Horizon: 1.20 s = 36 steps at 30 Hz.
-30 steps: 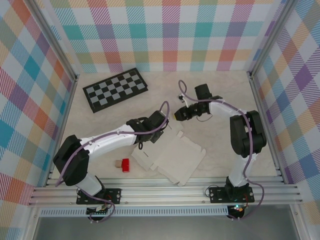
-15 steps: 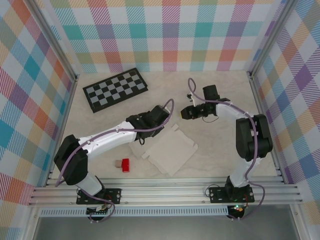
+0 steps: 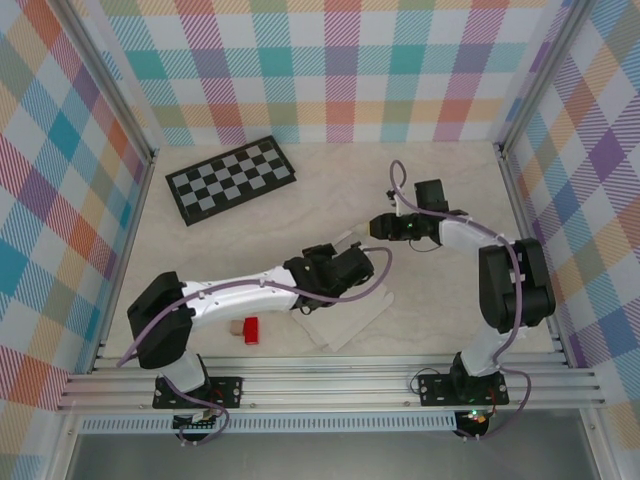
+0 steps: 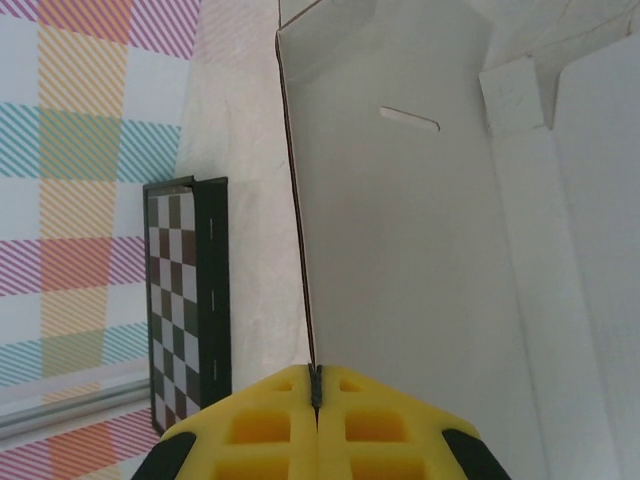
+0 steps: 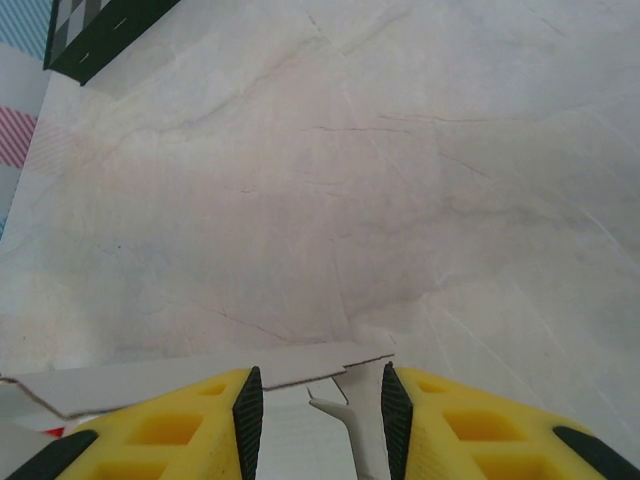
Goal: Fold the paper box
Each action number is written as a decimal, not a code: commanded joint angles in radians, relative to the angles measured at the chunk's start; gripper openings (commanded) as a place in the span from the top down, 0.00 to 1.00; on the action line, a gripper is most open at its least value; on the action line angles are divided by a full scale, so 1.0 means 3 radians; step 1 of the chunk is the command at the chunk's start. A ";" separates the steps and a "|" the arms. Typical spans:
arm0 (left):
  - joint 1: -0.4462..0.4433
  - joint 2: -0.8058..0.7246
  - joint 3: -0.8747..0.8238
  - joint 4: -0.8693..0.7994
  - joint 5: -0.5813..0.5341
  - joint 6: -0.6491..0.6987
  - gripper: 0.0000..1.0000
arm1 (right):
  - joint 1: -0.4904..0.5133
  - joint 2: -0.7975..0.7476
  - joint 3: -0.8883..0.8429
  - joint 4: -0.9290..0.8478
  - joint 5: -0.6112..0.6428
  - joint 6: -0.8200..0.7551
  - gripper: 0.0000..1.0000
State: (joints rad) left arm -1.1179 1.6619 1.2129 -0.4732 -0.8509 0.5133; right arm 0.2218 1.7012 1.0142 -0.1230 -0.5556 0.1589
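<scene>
The paper box [image 3: 352,316] is a white die-cut sheet lying partly unfolded at the middle of the table, with much of it hidden under my left arm. My left gripper [image 3: 353,263] is shut on the thin edge of one raised panel. In the left wrist view that panel [image 4: 420,250] stands on edge and runs away from the gripper [image 4: 316,386]. My right gripper [image 3: 377,228] hovers open just right of the box's far flap. In the right wrist view a flap edge [image 5: 300,368] shows low between the open fingers [image 5: 247,420], ungripped.
A black-and-grey checkerboard [image 3: 230,178] lies at the back left, also in the left wrist view [image 4: 185,300]. A small red block [image 3: 251,330] and a tan block [image 3: 236,327] sit near the front left of the box. Plaid walls enclose the table.
My left arm has moved slightly right and up with the box panel pinched. My right gripper has moved slightly to the right, still close to the sheet.
</scene>
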 commanded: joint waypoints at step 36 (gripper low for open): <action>-0.0236 -0.0222 -0.0522 -0.0056 0.0204 -0.0497 1.00 | -0.0026 0.0270 -0.0280 0.0555 -0.1276 -0.0027 0.63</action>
State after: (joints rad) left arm -1.1709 1.5864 1.0904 -0.4652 -0.8341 0.3809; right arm 0.1967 1.7561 0.9535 0.0040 -0.8371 0.1722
